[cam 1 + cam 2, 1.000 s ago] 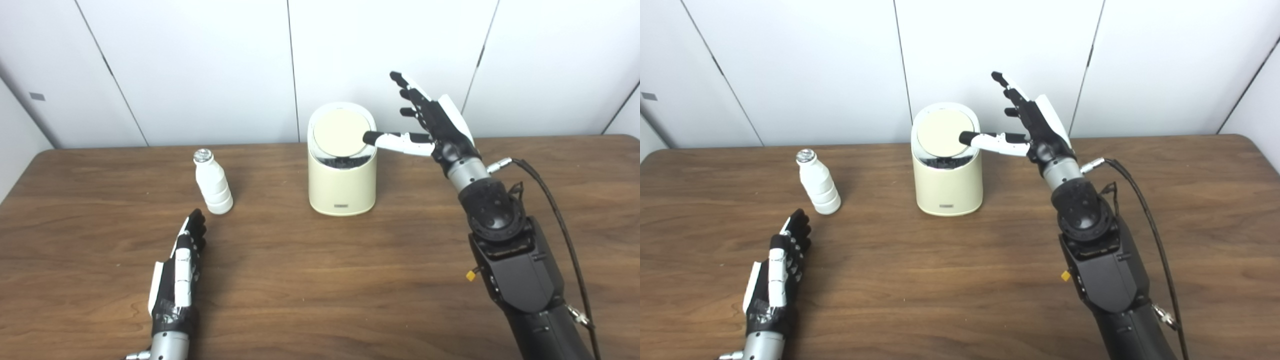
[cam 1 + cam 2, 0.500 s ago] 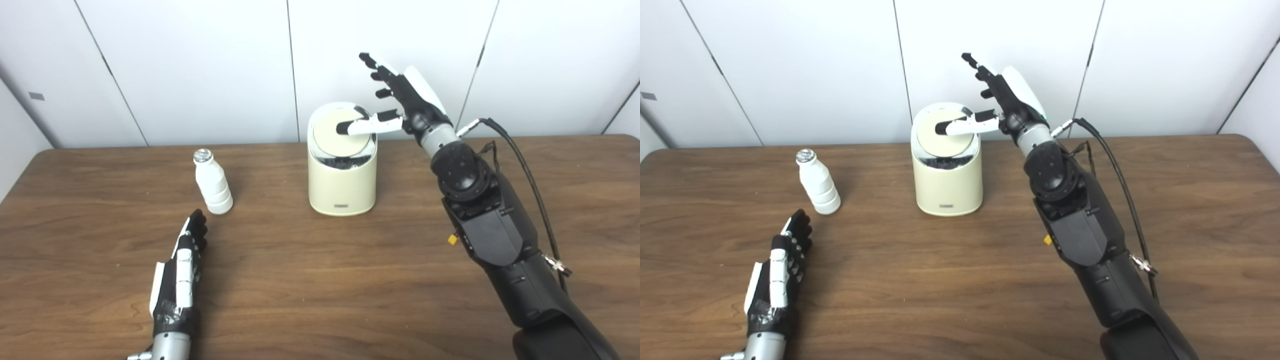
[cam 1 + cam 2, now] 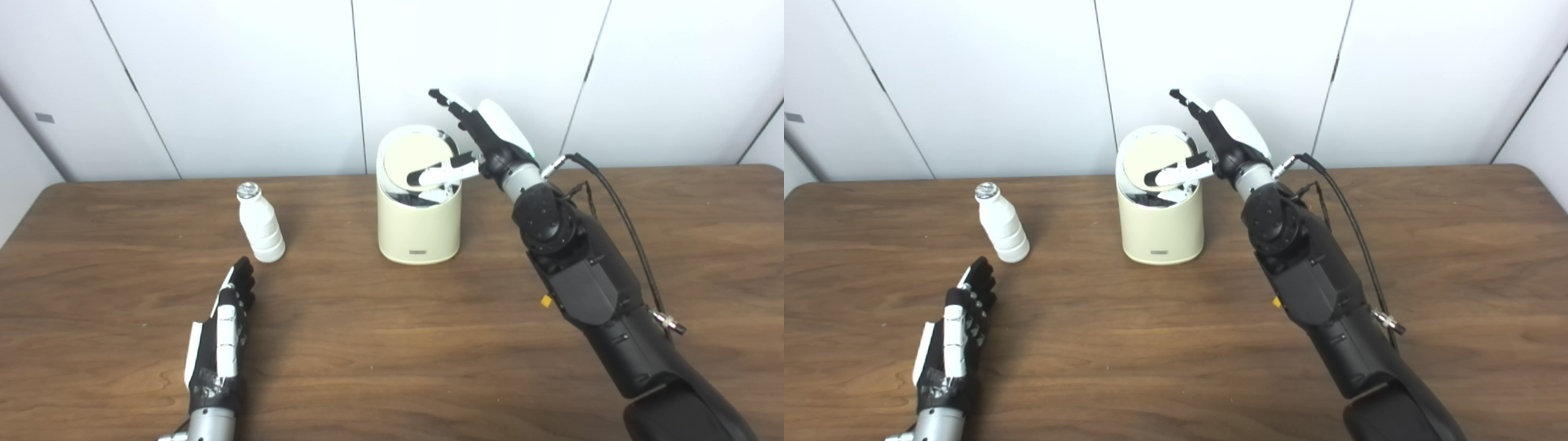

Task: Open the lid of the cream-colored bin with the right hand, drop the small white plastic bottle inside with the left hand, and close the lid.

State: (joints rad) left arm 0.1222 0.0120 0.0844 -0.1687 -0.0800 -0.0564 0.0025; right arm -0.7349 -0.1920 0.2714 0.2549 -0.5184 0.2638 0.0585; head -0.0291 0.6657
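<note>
the right hand is spread wide and holds nothing; its thumb presses on the near edge of the round lid, which is still shut. the one cream bin is closed; i cannot tell what is in it. the left hand is held open above the table, near left. one white bottle stands upright left of the bin, just beyond the left hand.

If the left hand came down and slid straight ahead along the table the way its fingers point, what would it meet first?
Most likely the small white bottle. The left hand is held open above the table, fingers aimed up and slightly right; the bottle stands just beyond them, a little right of that line, so it might only graze it.
</note>
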